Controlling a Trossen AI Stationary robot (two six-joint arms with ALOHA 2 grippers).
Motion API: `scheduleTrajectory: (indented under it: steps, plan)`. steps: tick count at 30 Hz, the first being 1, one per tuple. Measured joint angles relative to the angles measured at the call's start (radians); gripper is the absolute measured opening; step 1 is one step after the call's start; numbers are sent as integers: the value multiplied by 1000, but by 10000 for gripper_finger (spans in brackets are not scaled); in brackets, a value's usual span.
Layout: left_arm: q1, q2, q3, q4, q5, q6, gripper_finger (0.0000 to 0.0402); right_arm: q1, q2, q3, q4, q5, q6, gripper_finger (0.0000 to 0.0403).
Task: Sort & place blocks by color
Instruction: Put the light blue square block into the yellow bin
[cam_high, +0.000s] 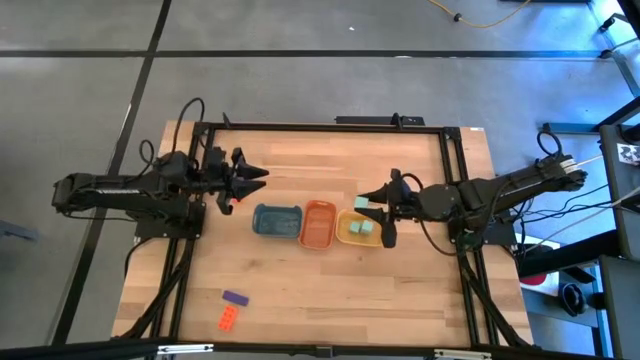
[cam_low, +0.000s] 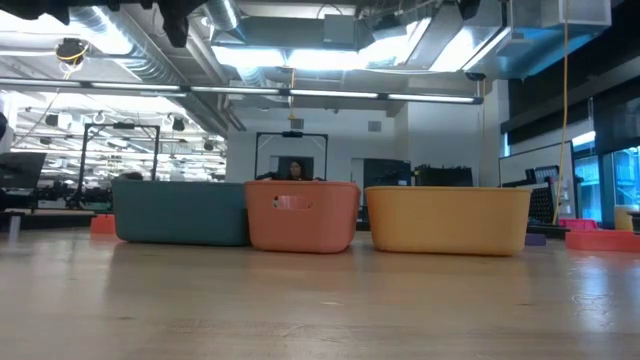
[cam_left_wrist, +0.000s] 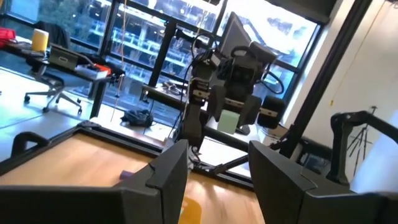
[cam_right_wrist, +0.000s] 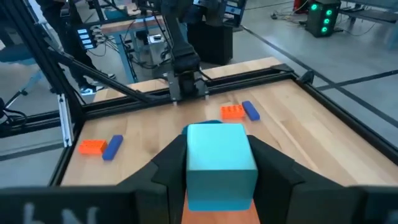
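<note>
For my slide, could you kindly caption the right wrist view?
Right gripper holding a mint green block above the wooden table, orange and purple blocks beyond.

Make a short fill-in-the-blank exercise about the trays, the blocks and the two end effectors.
1. The right end effector holds a ____ block.
2. The orange tray stands between the blue tray and the ____ tray.
3. Near the table's front edge, a purple block lies beside an ____ block.
4. The left end effector holds ____.

Missing words: mint green; yellow; orange-red; nothing
</note>
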Motion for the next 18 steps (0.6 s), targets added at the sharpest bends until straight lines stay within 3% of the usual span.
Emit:
scheduleTrajectory:
  steps: [5,11,18]
  plan:
    - [0,0,1,-3,0,26,124,0,-6,2,0,0,1,134]
    - [0,0,1,-21,25,49,13,0,-7,2,-5,-2,34,134]
    - [0,0,1,-24,22,51,1,-23,119,172,-305,-58,85,134]
